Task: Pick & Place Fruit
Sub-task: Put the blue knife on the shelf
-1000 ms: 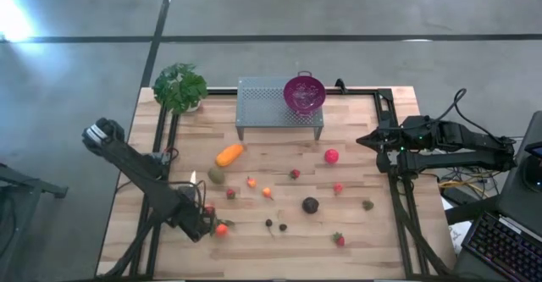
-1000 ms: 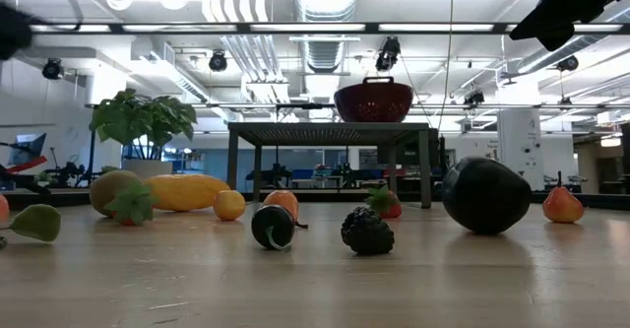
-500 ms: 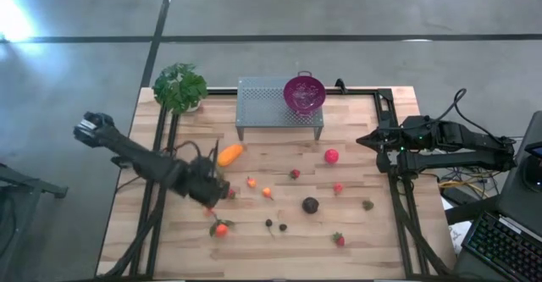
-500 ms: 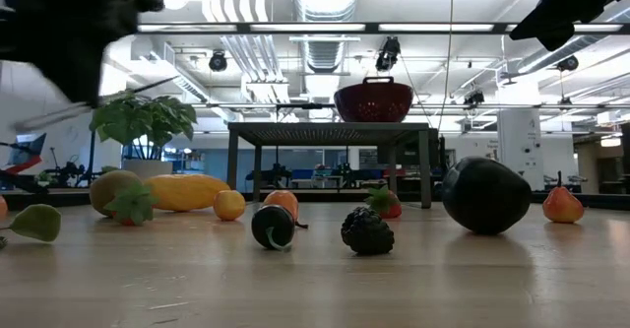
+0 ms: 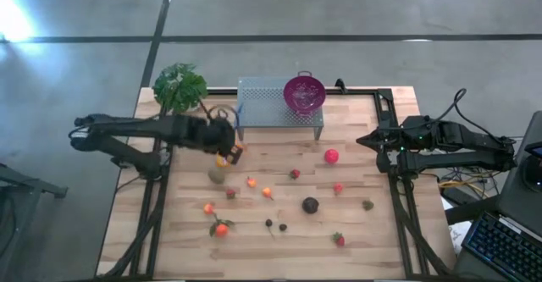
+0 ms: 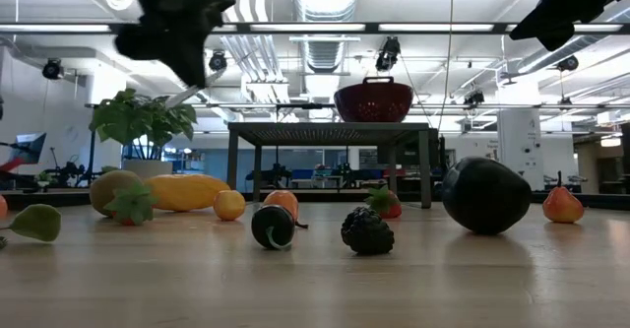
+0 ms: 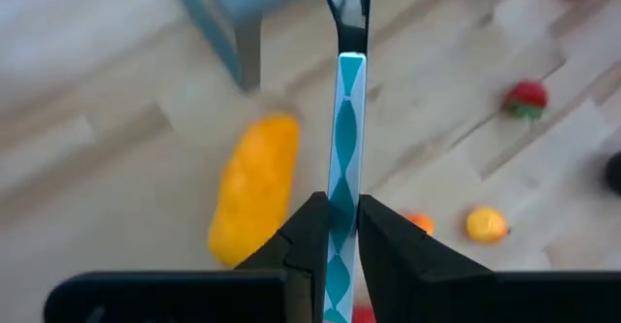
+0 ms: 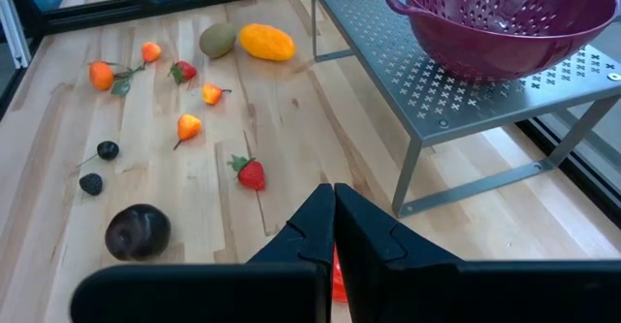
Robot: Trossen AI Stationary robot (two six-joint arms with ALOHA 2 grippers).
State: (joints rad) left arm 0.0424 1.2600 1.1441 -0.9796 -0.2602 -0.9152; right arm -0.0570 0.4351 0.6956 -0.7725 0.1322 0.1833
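Since the earlier frames the left arm has swung from the counter's point(image 5: 356, 248) near-left part up toward the metal rack point(image 5: 269, 104). Its left end effector point(image 5: 227, 146) now hovers over the elongated orange fruit point(image 7: 254, 189), its fingers point(image 7: 310, 241) pinched on a thin teal-and-white strip point(image 7: 343, 168), no fruit in them. Across the wooden counter lie the olive-green fruit point(image 5: 217, 175), red ball point(image 5: 331, 156), dark purple ball point(image 5: 311, 205) and small red and orange pieces. Resting at the right edge, the right end effector point(image 5: 364, 140) is clenched empty. On the rack sits the purple colander point(image 5: 304, 92).
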